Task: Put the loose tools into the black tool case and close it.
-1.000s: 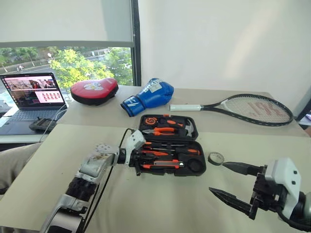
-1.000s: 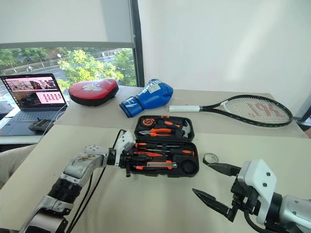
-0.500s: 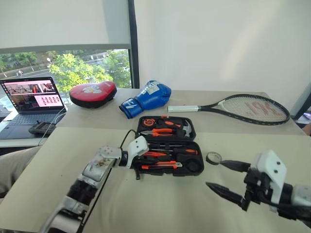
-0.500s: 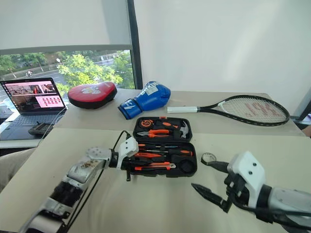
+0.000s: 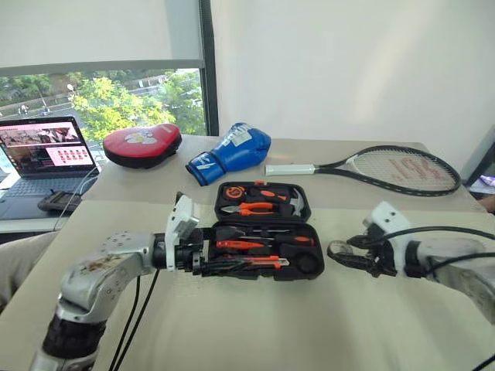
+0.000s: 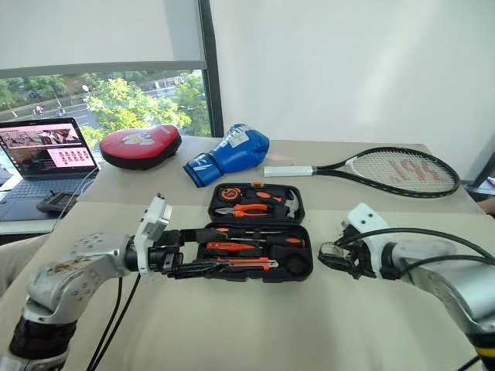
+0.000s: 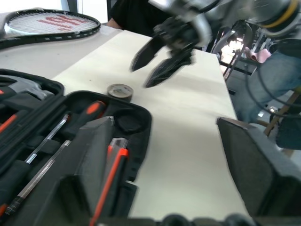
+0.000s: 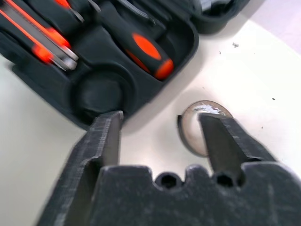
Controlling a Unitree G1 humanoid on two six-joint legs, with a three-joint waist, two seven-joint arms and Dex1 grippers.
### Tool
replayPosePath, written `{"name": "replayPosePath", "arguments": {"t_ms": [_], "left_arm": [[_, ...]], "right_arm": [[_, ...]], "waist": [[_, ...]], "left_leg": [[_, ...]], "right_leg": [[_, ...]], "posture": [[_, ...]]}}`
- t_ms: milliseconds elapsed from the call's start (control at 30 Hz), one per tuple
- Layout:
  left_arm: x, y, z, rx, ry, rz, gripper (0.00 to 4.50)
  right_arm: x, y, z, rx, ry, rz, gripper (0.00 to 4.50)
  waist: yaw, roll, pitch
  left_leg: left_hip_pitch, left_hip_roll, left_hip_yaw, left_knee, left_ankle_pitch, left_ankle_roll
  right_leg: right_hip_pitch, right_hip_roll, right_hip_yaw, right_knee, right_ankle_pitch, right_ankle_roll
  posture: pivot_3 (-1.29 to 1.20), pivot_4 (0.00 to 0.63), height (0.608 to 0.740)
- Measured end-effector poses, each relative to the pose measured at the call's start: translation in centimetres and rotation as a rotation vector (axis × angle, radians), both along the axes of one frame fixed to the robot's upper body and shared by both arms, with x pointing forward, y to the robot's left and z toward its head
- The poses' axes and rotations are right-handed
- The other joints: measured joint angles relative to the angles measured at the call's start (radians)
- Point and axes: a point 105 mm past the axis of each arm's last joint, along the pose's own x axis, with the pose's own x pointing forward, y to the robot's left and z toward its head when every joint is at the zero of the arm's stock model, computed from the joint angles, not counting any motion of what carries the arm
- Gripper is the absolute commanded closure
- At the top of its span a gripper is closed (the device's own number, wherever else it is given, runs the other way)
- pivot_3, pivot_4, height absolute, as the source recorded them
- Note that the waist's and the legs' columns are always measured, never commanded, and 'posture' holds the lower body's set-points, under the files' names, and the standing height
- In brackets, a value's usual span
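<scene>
Tape roll (image 8: 203, 126) is the one to watch: it lies flat on the table (image 5: 255, 325), just beside the right end of the black tool case (image 5: 267, 239), out of the case. The case lies open, lid back, so every slot faces up; the screwdrivers (image 5: 259, 242) and the utility knife (image 5: 259, 263) already sit in their grooves, and the round pocket (image 8: 96, 92) at the corner nearest the roll looks empty, which I judge is where the roll belongs

Right gripper (image 8: 160, 129) is down at the roll, fingers parted with nothing between them, one tip above the roll and the other toward the case wall; that stance reads as lining up for a pinch, not yet a hold

Left gripper (image 5: 213, 261) sits at the case's left end over the knife side, fingers apart and holding nothing, likely placed to steady the case

Behind, the racket (image 5: 371, 166), blue glove (image 5: 232, 148) and red pad (image 5: 141, 144) lie well apart
</scene>
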Motion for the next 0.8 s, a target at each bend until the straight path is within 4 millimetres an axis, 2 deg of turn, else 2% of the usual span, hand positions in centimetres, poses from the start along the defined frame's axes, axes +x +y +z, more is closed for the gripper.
{"name": "replayPosePath", "arguments": {"t_ms": [133, 167, 200, 267, 433, 600, 667, 800], "left_arm": [[-0.8, -0.4, 0.1, -0.001, -0.011, 0.016, 0.85], [-1.1, -0.3, 0.1, 0.0, -0.011, 0.021, 0.82], [-1.2, -0.3, 0.0, 0.004, -0.009, 0.026, 0.82], [-1.5, -0.1, -0.1, 0.006, -0.006, 0.037, 0.82], [-1.9, 0.3, -0.5, 0.02, 0.017, 0.053, 0.82], [-2.1, 0.7, -0.8, 0.033, 0.021, 0.06, 0.82], [-2.1, 0.8, -0.8, 0.035, 0.018, 0.063, 0.82], [-1.7, 1.2, -1.2, 0.038, 0.022, 0.091, 0.82]], "right_arm": [[1.0, -0.3, -1.4, -0.045, 0.053, 0.034, 1.39], [1.4, -0.5, -1.7, -0.07, 0.058, 0.041, 1.9], [1.8, -0.8, -2.0, -0.092, 0.059, 0.042, 2.1], [2.5, -1.4, -2.8, -0.126, 0.07, 0.036, 2.83], [3.6, -0.7, -3.5, -0.113, 0.084, 0.085, 4.46], [3.6, -0.4, -2.9, -0.116, 0.07, 0.14, 4.46], [3.0, 0.4, -1.6, -0.084, 0.061, 0.18, 4.46], [0.7, 2.7, 2.0, -0.006, 0.068, 0.316, 4.46]], "waist": [[-0.004, 0.0, 0.0], [-0.004, 0.0, 0.0], [-0.005, 0.0, 0.0], [-0.005, 0.0, 0.0], [-0.004, 0.001, 0.001], [-0.004, 0.002, 0.002], [-0.004, 0.004, 0.003], [-0.004, 0.006, 0.005]], "left_leg": [[0.0, -0.001, 0.0, 0.0, 0.001, -0.001], [0.001, -0.001, 0.0, 0.0, 0.001, -0.001], [0.001, -0.001, 0.0, 0.0, 0.001, -0.002], [0.001, -0.002, 0.0, 0.0, 0.002, -0.003], [0.001, -0.001, 0.0, 0.0, 0.003, -0.004], [0.001, -0.002, 0.0, 0.0, 0.002, -0.004], [0.001, -0.001, 0.0, 0.0, 0.002, -0.004], [0.001, 0.0, 0.0, -0.001, 0.002, -0.004]], "right_leg": [[0.0, 0.0, 0.0, 0.0, 0.0, 0.001], [0.0, 0.0, 0.0, 0.0, 0.0, 0.001], [0.001, 0.001, 0.0, 0.0, 0.0, 0.001], [0.0, 0.001, 0.0, 0.001, 0.0, 0.001], [0.0, 0.002, 0.0, 0.001, 0.0, 0.0], [0.0, 0.002, 0.0, 0.001, 0.0, 0.0], [0.0, 0.002, 0.0, 0.001, 0.0, 0.0], [0.0, 0.002, 0.0, 0.001, 0.0, 0.0]], "posture": [[0.0, 0.15, 0.74], [0.0, 0.15, 0.74], [0.0, 0.15, 0.74], [0.0, 0.15, 0.74], [0.0, 0.15, 0.74], [0.0, 0.15, 0.74], [0.0, 0.15, 0.74], [0.0, 0.15, 0.74]]}}
